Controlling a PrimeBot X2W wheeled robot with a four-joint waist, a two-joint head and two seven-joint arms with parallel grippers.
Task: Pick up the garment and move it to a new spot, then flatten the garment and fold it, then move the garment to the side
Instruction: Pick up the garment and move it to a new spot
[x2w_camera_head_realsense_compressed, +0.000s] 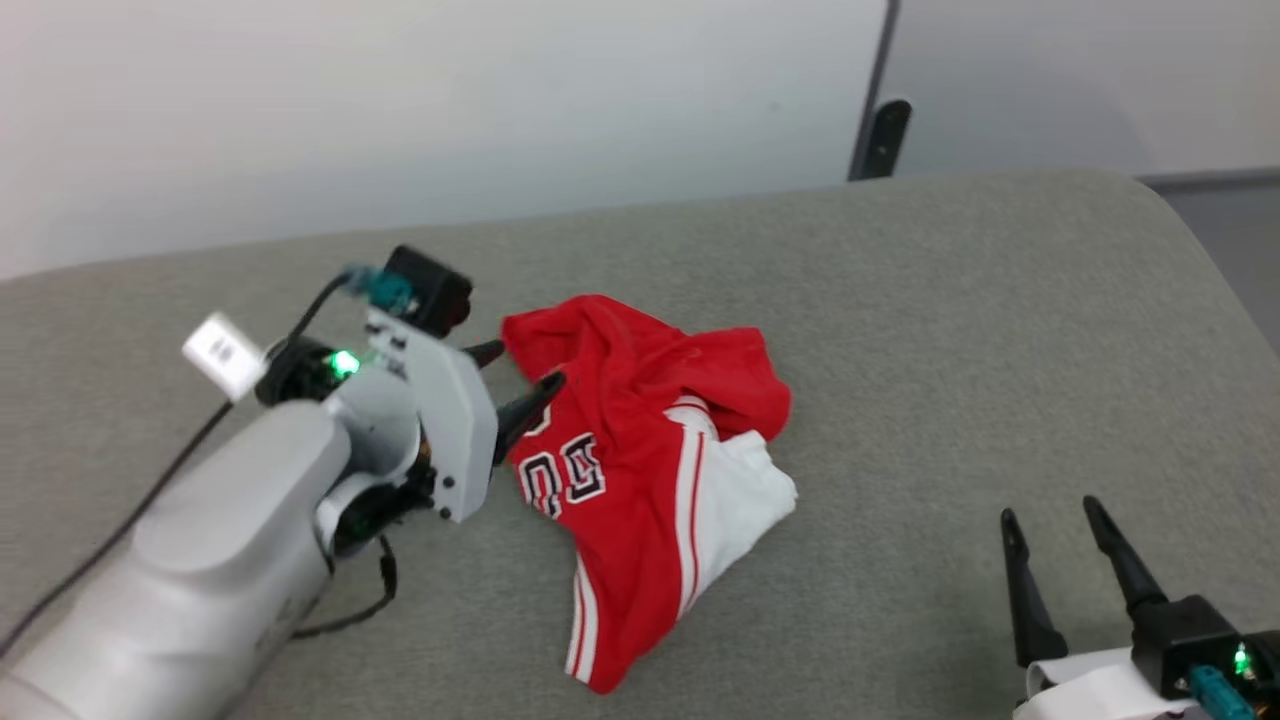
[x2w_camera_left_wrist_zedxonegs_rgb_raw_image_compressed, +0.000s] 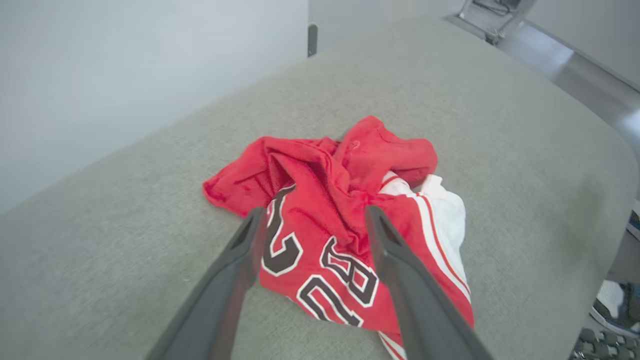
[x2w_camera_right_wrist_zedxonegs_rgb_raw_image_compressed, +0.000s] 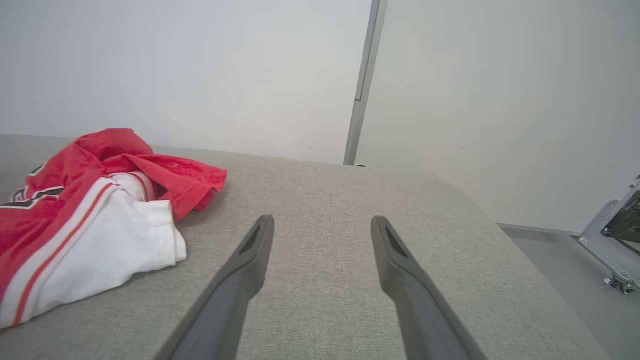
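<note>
crumpled jersey, both grippers wide

nearest, at the lower right of the head view: right gripper (x2w_camera_head_realsense_compressed: 1049, 508) wide open and empty, well apart from the cloth, over bare grey padded surface (x2w_camera_head_realsense_compressed: 950, 350). further in: left gripper (x2w_camera_head_realsense_compressed: 527, 363) spread wide, holding nothing, tips at the left edge of the garment (x2w_camera_head_realsense_compressed: 640, 440), above the black lettering (x2w_camera_head_realsense_compressed: 565, 475); well above, not touching. garment bunched mid-surface, white sleeve (x2w_camera_head_realsense_compressed: 750, 490) on its right. probably due for flattening: pinch one layer at a hem, not the heap; bring the right gripper to the sleeve side, then draw apart low and slow. beyond, pale wall (x2w_camera_head_realsense_compressed: 400, 100).
</note>
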